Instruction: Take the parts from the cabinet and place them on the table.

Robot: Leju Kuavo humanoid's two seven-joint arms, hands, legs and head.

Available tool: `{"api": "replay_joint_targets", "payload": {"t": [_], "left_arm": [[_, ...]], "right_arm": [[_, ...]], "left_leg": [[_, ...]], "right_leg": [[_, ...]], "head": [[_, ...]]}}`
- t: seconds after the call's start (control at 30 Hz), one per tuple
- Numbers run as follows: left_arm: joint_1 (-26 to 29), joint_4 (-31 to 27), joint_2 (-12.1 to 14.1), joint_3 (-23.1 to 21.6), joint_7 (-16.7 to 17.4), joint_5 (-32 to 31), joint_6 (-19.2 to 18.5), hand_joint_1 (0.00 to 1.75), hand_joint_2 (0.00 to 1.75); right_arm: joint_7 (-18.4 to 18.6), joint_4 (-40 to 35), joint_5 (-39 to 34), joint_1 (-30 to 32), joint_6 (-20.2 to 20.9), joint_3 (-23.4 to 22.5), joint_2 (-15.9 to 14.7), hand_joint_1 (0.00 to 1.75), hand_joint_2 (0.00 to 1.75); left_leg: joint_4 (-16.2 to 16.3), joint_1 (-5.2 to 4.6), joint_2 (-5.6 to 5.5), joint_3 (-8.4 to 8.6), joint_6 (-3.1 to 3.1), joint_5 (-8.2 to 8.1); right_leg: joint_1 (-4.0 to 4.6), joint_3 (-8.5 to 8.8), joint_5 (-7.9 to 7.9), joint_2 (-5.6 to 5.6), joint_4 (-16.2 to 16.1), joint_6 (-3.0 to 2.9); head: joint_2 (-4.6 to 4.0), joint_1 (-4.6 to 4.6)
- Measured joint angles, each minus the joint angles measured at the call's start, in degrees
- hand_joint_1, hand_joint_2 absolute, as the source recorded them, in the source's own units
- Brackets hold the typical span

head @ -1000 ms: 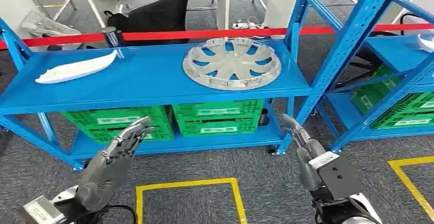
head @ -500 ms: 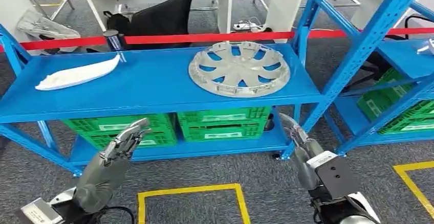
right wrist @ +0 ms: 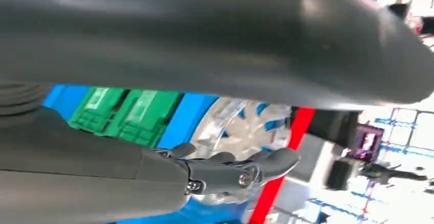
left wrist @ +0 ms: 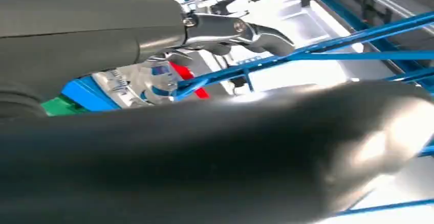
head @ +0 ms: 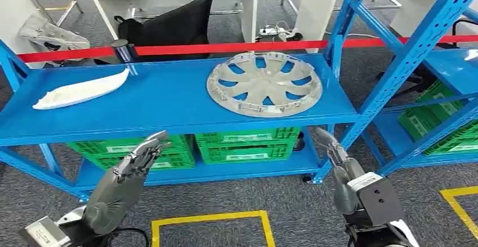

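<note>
both arms raised forward, forearms angled up. left hand (head: pixel 127 171) empty, fingers extended and slightly apart. right hand (head: pixel 338 159) empty, fingers straight, edge-on, pointing forward.

- No text, brand, number or sign can be read in any of the views.
- The green plastic crates (head: pixel 242 143) on the lower shelf of the blue metal rack (head: pixel 169 97) carry pale rectangular labels on their fronts; whatever is printed on them is too small and blurred to make out.
- A white sticker sits on the wrist housing of the robot's right hand (head: pixel 338 165); its markings cannot be read.
- A similar pale tag sits at the wrist behind the left hand (head: pixel 132 165), also unreadable.
- The yellow taped floor outline (head: pixel 208 220) is plain line marking, with no lettering.
</note>
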Motion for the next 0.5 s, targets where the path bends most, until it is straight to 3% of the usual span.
{"api": "replay_joint_targets", "payload": {"t": [0.03, 0.07, 0.13, 0.17, 0.2, 0.23, 0.27, 0.33, 0.37, 0.5], "left_arm": [[0.0, -0.1, 0.0, 0.0, 0.1, 0.0, 0.0, 0.0, 0.0], [-0.1, -0.2, 0.0, 0.0, 0.1, 0.1, 0.0, 0.0, 0.0], [0.1, -0.2, 0.1, 0.0, 0.2, 0.3, 0.1, 0.0, 0.0], [0.3, -0.2, 0.1, 0.0, 0.2, 0.3, 0.3, 0.0, 0.0], [0.3, -0.2, 0.2, 0.0, 0.3, 0.3, 0.3, 0.0, 0.0], [0.3, -0.2, 0.2, 0.0, 0.5, 0.3, 0.3, 0.0, 0.0], [0.3, -0.2, 0.2, 0.0, 0.5, 0.3, 0.3, 0.0, 0.0], [0.3, -0.2, 0.2, 0.0, 0.6, 0.4, 0.3, 0.0, 0.0], [0.3, -0.2, 0.2, 0.0, 0.6, 0.5, 0.3, 0.0, 0.0], [0.3, -0.2, 0.2, 0.1, 0.5, 0.6, 0.4, 0.0, 0.0]], "right_arm": [[0.2, -0.4, 0.4, 0.2, 0.0, 0.1, 0.2, 0.0, 0.0], [0.4, -0.7, 1.0, 0.1, 0.2, 0.3, 0.4, 0.0, 0.0], [0.8, -0.9, 1.6, 0.1, 0.5, 0.5, 0.7, 0.0, 0.0], [0.9, -0.9, 1.7, 0.2, 0.6, 0.5, 0.7, 0.0, 0.0], [0.9, -0.9, 1.9, 0.2, 0.7, 0.5, 0.8, 0.0, 0.0], [0.9, -0.9, 1.9, 0.2, 0.7, 0.5, 0.9, 0.0, 0.0], [0.9, -0.9, 2.0, 0.2, 0.7, 0.5, 0.9, 0.0, 0.0], [0.9, -0.9, 2.0, 0.2, 0.6, 0.5, 0.9, 0.0, 0.0], [0.9, -0.9, 1.9, 0.2, 0.5, 0.5, 0.8, 0.0, 0.0], [1.6, -0.9, 1.8, 0.0, 0.2, 0.8, 0.8, 0.0, 0.0]], "left_leg": [[0.8, 0.25, -0.08, 0.28, -0.21, -0.2], [3.6, 0.26, -0.01, -1.02, -0.46, -1.58], [12.8, 0.53, 0.0, -6.43, -0.88, -5.47], [17.1, 0.56, 0.0, -9.4, -1.05, -6.5], [18.6, 0.56, 0.0, -10.96, -1.13, -5.91], [17.3, 0.59, 0.01, -11.09, -1.13, -3.79], [13.8, 0.63, 0.01, -10.02, -1.04, -0.79], [3.9, 0.65, 0.07, -6.23, -0.74, 5.42], [1.4, 0.39, 0.07, -5.21, -0.59, 5.12], [1.0, 0.19, -0.09, -5.12, 1.11, 4.51]], "right_leg": [[-0.22, 0.68, -0.04, -0.06, -0.4, -0.23], [-0.31, 1.28, -0.34, -0.22, -0.5, -0.69], [-0.33, 1.87, -0.98, -0.26, -0.5, -0.96], [-0.32, 2.16, -1.3, -0.25, -0.5, -0.98], [-0.32, 2.5, -1.62, -0.23, -0.5, -0.94], [-0.33, 3.01, -1.99, -0.16, -0.5, -0.87], [-0.34, 3.59, -2.37, -0.12, -0.5, -0.77], [-0.37, 4.87, -3.29, -0.08, -0.5, -0.35], [0.08, 5.0, -3.88, -0.04, -0.2, 0.13], [-0.1, 5.33, -4.45, -0.08, -0.8, 1.52]], "head": [[0.0, -0.04], [0.0, -0.28], [0.0, -0.28], [0.0, -0.28], [0.0, -0.28], [0.0, -0.28], [0.0, -0.28], [0.0, -0.28], [0.0, -0.31], [0.0, -0.17]]}}
